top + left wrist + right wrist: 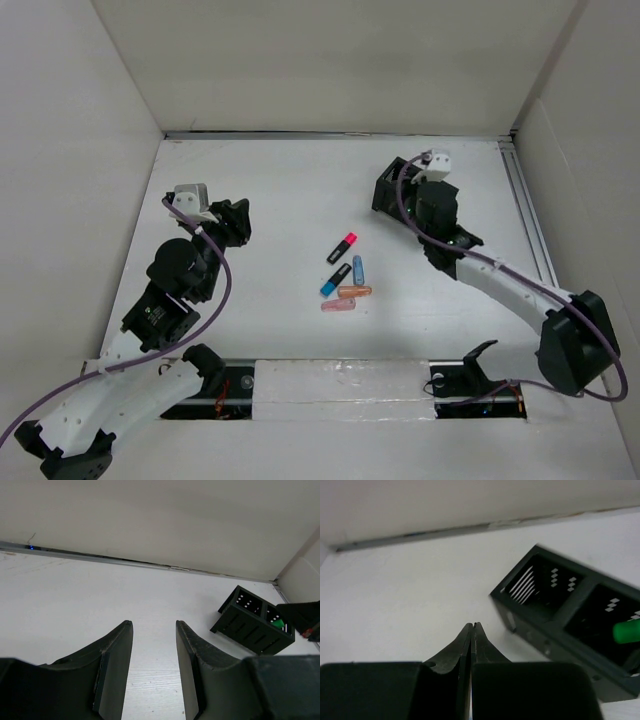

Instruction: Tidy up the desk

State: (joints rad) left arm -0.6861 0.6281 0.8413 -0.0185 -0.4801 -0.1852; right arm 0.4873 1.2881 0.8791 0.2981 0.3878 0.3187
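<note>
The white tabletop [280, 190] fills the middle of the top view, with white walls [330, 60] on three sides and a metal rail [530, 220] down its right edge. Near its centre lies a loose group of pens: a pink-capped marker [343, 247] uppermost, a blue marker [357, 268] just below and to the right, a blue-tipped marker [335, 279] slanting beside it, then an orange marker [355, 291] and a pink marker [338, 305] lowest, these two close together and nearly parallel. The left pincer [154, 625] sits at centre left of the top view, well apart from the pens; its own camera shows its fingers spread with only bare tabletop between them. The right pincer [472, 626] is at upper right of the top view, its fingers pressed together with nothing between them. Just beside it stands a black slotted box [250, 630] with several compartments, resting on the tabletop near the far wall. A green object [627, 631] lies in the compartment at the right edge of the right wrist view; what it is cannot be told.
</note>
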